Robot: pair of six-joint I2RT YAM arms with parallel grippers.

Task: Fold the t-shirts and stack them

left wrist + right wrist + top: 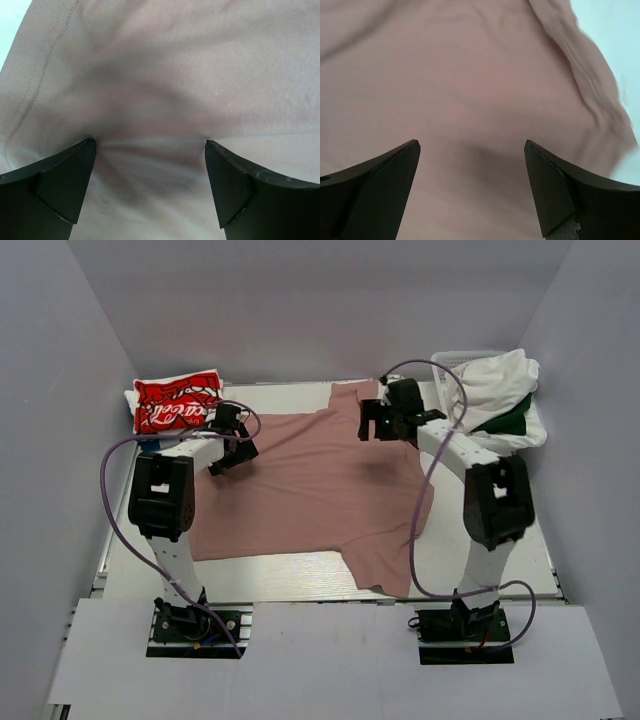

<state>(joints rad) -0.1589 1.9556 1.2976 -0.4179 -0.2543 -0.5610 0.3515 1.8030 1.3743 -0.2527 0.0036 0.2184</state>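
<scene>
A dusty-pink t-shirt (pixel 310 490) lies spread flat on the table. My left gripper (pixel 228 448) is open, its tips pressed onto the shirt's left part (pixel 150 100), with cloth wrinkling between the fingers. My right gripper (pixel 385 425) is open just above the shirt's far right part (pixel 470 90), near its edge. A folded red shirt with white script logo (pixel 178 403) lies on a white one at the far left. White and dark green shirts (pixel 500 390) fill the basket at the far right.
A white lattice basket (pixel 462 360) stands at the back right corner. Purple cables loop beside both arms. Grey walls enclose the table on three sides. The table's bare white top (pixel 290 575) shows in front of the pink shirt.
</scene>
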